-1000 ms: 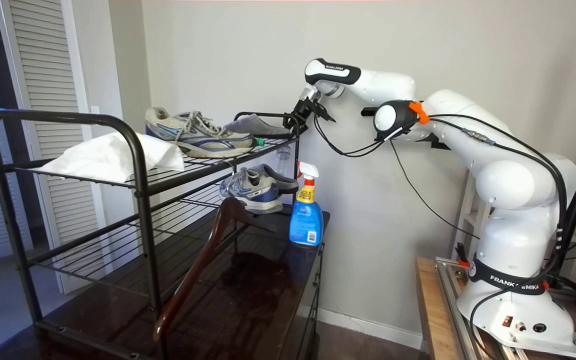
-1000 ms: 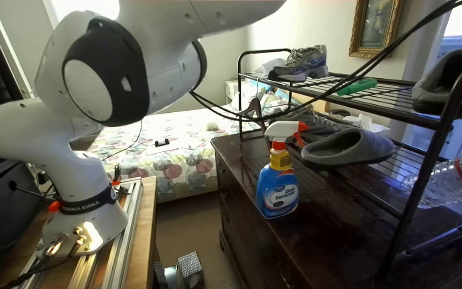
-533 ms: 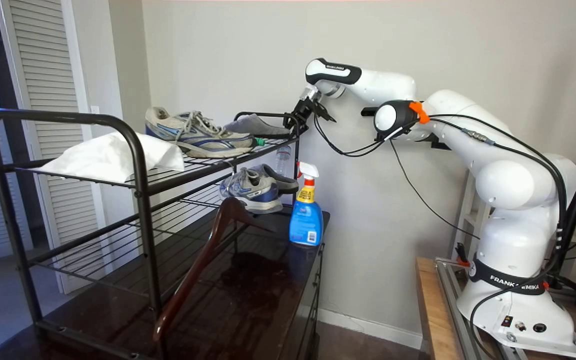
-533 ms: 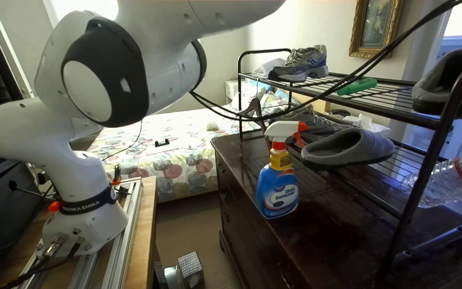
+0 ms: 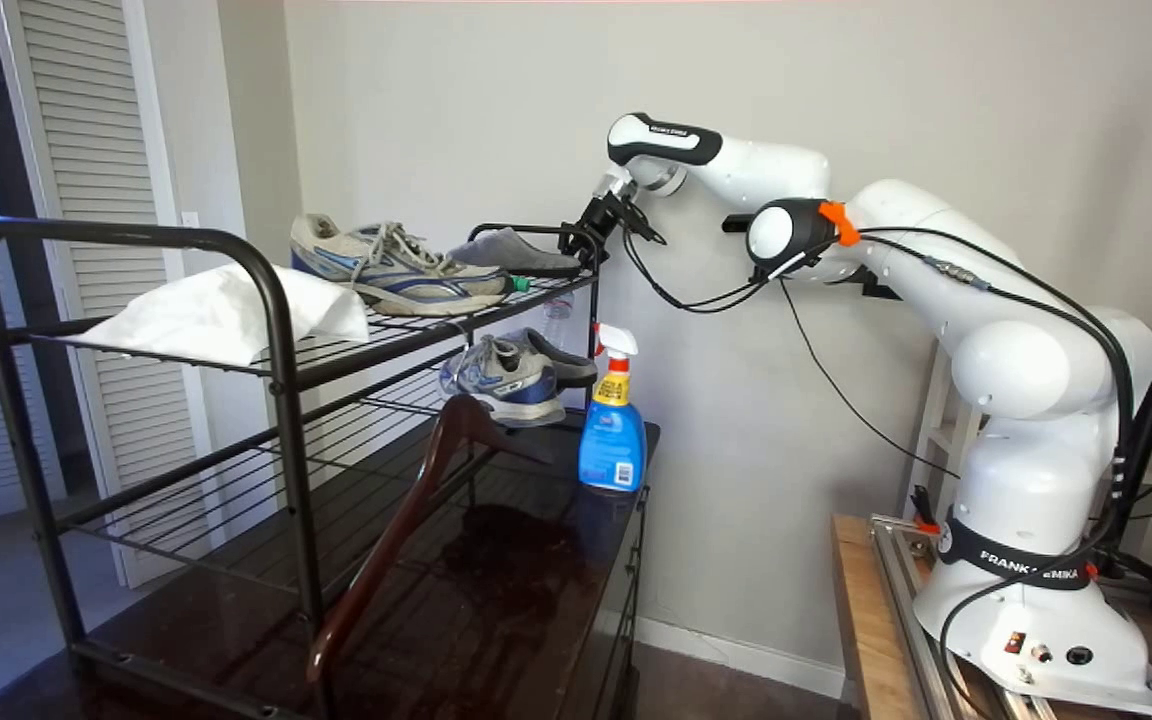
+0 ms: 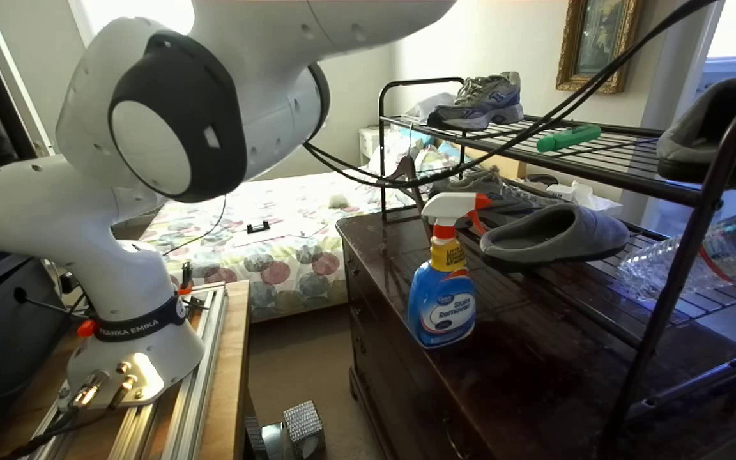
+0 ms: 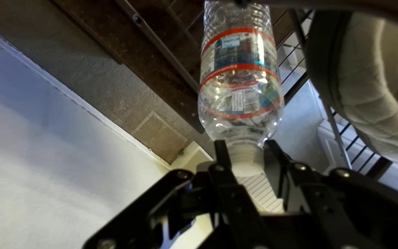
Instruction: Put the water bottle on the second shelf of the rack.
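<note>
Arm (image 5: 766,172) ext'd, hand (image 7: 246,155) tilted dwn (fingers (image 7: 222,154) clamped w/ gap).

Both exterior views share arm (image 5: 936,300) and rack (image 5: 295,480).

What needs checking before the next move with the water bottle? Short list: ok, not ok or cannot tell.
1. Water bottle held by the gripper: ok, closed on its cap end.
2. Bottle upright: not ok, tilted.
3. Free end between the topmost tier and the second shelf: ok, as it looks in an exterior view.
4. Free end resting on that shelf: cannot tell.
5. Gap to the slipper on the same shelf: cannot tell, they look close in an exterior view.
6. Stain remover bottle out of the way: ok, standing on the dresser.
</note>
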Motion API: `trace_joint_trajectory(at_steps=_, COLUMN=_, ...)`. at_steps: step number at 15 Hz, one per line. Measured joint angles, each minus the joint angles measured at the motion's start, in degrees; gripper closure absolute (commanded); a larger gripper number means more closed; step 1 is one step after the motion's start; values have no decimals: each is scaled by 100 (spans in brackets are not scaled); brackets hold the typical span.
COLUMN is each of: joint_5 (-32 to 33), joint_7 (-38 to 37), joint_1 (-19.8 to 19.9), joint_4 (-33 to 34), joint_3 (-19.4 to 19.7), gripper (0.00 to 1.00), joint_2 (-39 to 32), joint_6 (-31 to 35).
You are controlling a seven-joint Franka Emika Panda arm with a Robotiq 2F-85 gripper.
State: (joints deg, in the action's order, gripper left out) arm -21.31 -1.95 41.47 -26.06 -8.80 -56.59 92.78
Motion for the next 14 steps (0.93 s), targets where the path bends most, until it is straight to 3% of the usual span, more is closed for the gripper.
trace_joint_trajectory(at_steps=14, joint_5=-52, joint_7=-233, joint_1=16, joint_4=-6, joint_3=-7, gripper=92, joint_2=-129, joint_6=-566)
